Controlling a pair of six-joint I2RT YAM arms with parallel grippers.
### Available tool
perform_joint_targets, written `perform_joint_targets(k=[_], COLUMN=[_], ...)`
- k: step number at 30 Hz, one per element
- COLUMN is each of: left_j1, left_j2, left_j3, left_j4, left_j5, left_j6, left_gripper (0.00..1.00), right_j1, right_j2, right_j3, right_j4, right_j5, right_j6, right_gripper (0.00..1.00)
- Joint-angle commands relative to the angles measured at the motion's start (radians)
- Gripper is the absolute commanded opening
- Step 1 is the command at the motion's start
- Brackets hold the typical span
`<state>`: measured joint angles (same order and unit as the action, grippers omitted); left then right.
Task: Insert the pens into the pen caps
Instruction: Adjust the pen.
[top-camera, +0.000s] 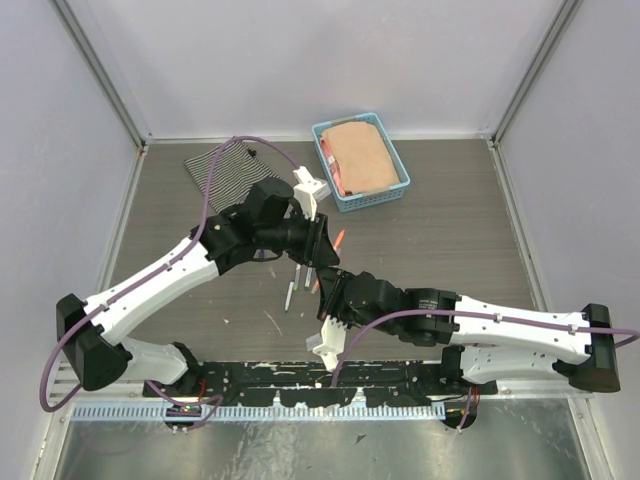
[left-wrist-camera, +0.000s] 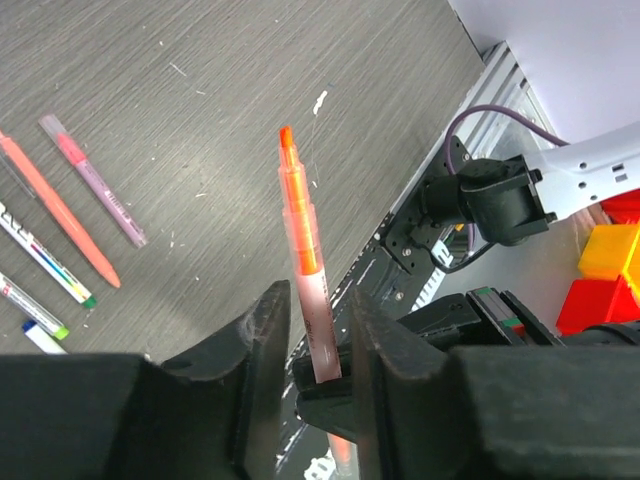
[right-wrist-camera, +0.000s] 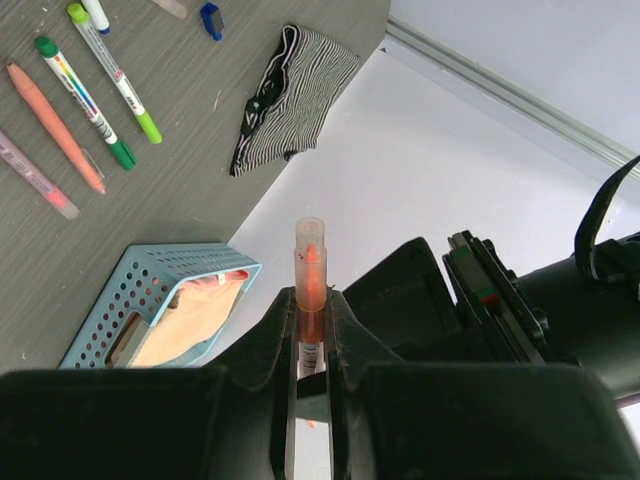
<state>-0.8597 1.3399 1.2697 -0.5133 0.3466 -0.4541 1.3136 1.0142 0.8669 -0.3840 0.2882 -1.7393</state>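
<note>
Desk: it carries all the parts but the held pen. The left arm and right arm reach inward and meet over its middle. We read this as a hand-over, since capping wants one holder per part.

The blue basket and striped cloth sit at the far edge, well apart from the work. We judge them no part of it.

Right fingers: pressed together on the orange pen, whose blunt translucent end pokes out past them.

Left fingers: partly spread, one on each side of the barrel of what we take to be the same pen. A sliver of gap shows on both sides, so they are not gripping.

The pen is thus off the desk, in the air between the two arms. Its bare orange tip stands free beyond the left fingers, held so, we think, to leave that end open for a cap.

Loose pens lie on the desk near the work, with nothing gripping them. One dark blue pen cap lies near them. No cap sits on the held tip, so insertion is not yet done.

Risk: a crooked second grip would tilt the tip.
</note>
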Motion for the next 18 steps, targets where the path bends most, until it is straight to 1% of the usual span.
perform_joint_targets(k=[1, 4, 7, 9, 11, 14, 16, 18], left_j1=[0.001, 0.001, 0.002, 0.001, 0.001, 0.002, 0.001, 0.002], left_j2=[0.005, 0.001, -0.005, -0.008, -0.012, -0.017, -0.020, -0.020], left_j3=[-0.009, -0.006, -0.003, -0.001, -0.002, 0.000, 0.001, 0.005], left_j4=[0.054, 0.060, 0.062, 0.061, 0.059, 0.054, 0.052, 0.048], left_j5=[0.049, 0.047, 0.039, 0.033, 0.022, 0.002, -0.015, -0.030], left_j6=[-0.009, -0.009, -0.006, -0.002, 0.001, 0.008, 0.010, 0.016], left_gripper=[0.30, 0.16, 0.02, 0.00, 0.00, 0.00, 0.00, 0.00], right_j1=[0.005, 0.004, 0.004, 0.004, 0.004, 0.004, 0.004, 0.004], right_j2=[-0.019, -0.018, -0.020, -0.022, -0.023, -0.023, -0.025, -0.029], right_j3=[0.013, 0.012, 0.016, 0.021, 0.029, 0.045, 0.051, 0.062], right_j4=[0.047, 0.040, 0.026, 0.016, 0.000, -0.033, -0.055, -0.073], right_j5=[0.036, 0.036, 0.033, 0.028, 0.023, 0.006, -0.005, -0.021], right_j6=[-0.018, -0.014, -0.008, -0.004, 0.000, 0.009, 0.015, 0.029], right_gripper=[0.04, 0.05, 0.08, 0.11, 0.16, 0.32, 0.35, 0.43])
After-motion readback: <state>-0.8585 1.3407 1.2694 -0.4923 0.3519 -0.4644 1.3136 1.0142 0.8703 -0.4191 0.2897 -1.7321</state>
